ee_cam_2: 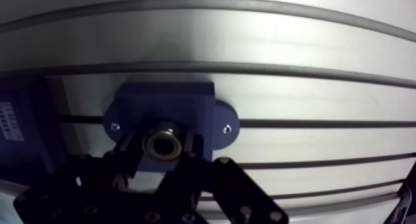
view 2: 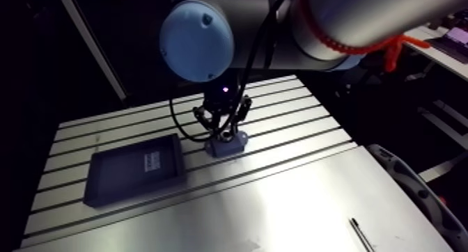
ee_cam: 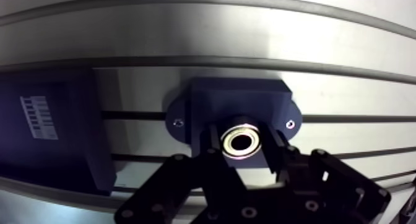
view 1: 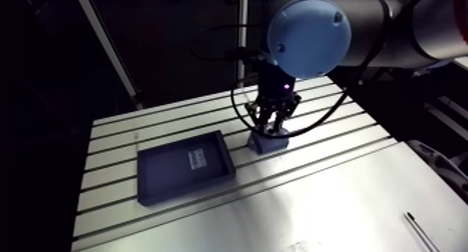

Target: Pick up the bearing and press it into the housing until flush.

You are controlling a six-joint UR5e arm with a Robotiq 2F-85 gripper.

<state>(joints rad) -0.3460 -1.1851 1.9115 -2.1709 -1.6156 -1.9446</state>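
Observation:
The blue housing (ee_cam: 240, 98) is screwed to the slotted table (view 1: 118, 133) through two side lugs; in the arm view the housing (view 1: 267, 143) sits just right of a dark tray. The bearing (ee_cam: 240, 142), a small shiny metal ring, is directly over the housing's middle. My gripper (ee_cam: 242, 147) comes straight down on it, with its black fingers (ee_cam: 214, 140) pressed against both sides of the ring. Whether the ring is seated in the bore or just above it is hidden from me.
A shallow dark tray (view 1: 182, 187) with a white label (view 1: 198, 158) lies left of the housing. A smooth metal plate (view 1: 313, 206) covers the table's near part, and a thin dark rod (view 1: 421, 231) rests near its right front corner.

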